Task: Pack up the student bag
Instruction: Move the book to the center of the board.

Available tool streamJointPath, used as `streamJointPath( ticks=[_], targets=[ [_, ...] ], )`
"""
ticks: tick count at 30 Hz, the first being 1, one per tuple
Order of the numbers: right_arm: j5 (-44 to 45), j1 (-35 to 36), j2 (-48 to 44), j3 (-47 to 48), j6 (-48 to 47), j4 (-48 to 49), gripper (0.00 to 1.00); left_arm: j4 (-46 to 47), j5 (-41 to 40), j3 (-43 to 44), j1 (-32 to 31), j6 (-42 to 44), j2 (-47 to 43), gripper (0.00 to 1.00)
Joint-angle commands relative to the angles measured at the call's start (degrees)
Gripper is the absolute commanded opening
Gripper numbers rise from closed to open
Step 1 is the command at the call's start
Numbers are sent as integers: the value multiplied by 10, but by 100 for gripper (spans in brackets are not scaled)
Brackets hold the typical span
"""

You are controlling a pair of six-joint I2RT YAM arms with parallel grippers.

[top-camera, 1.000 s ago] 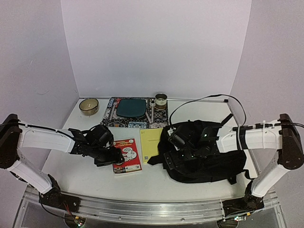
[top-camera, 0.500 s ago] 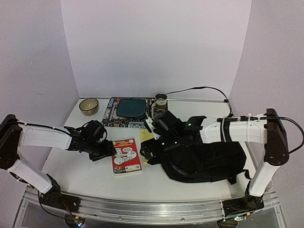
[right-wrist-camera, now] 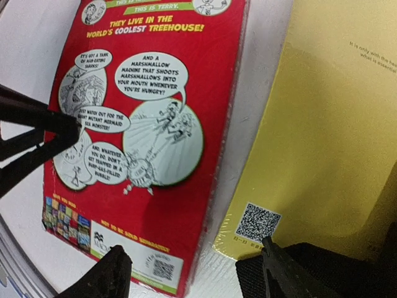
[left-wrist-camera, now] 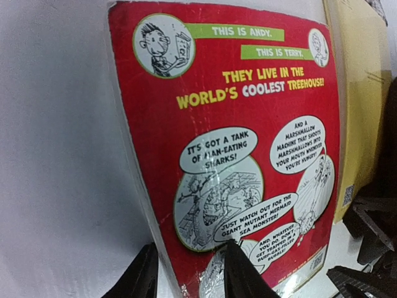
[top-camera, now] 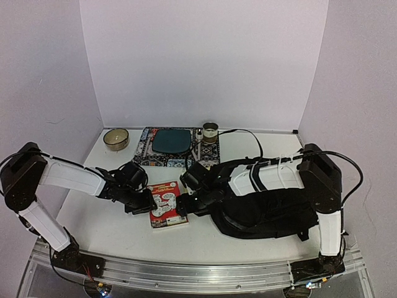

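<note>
The black student bag (top-camera: pixel 273 211) lies on the right half of the table; its fabric shows at the bottom right of the right wrist view (right-wrist-camera: pixel 322 273). A red comic-covered book (top-camera: pixel 167 203) lies flat to its left. A yellow notebook (right-wrist-camera: pixel 329 124) lies between the book and the bag, mostly hidden under my right arm in the top view. My left gripper (top-camera: pixel 144 202) is open at the book's left edge, one finger on the table and one over the cover (left-wrist-camera: pixel 186 279). My right gripper (top-camera: pixel 189 200) is wide open, low over the gap between the book and the notebook (right-wrist-camera: pixel 192 273).
At the back stand a tan bowl (top-camera: pixel 116 138), a patterned mat with a dark teal pad (top-camera: pixel 170 141) and a small tin (top-camera: pixel 210 131). A black cable (top-camera: pixel 248 139) loops over my right arm. The table's metal front rail (top-camera: pixel 186 273) runs along the near edge.
My right arm has swung left from over the bag to the books. My left gripper has stayed at the red book's edge, and the book has shifted slightly right.
</note>
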Motion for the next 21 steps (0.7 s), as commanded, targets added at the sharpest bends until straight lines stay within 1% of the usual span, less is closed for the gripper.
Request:
streamJointPath(
  ticks=[1,4,9,13,16,21],
  targets=[
    [-9,1,4,5,24,7,70,-15,36,-18,-59,-24,40,31],
    [-14,1,-4,-10,23,11,70,-17,38,-34,-105,-52,52,26],
    [-6,1,-34,-55,22,10,68,-21,33,-54,-158,-100,41,24],
    [12,1,-60,-93,25,-3,67,-27,27,-56,-168,-112,21,24],
    [31,1,-78,-115,23,-17,67,-53,5,-51,-168,-112,3,24],
    [15,1,-97,-143,29,-40,67,-96,-22,-40,-167,-110,-10,25]
  ],
)
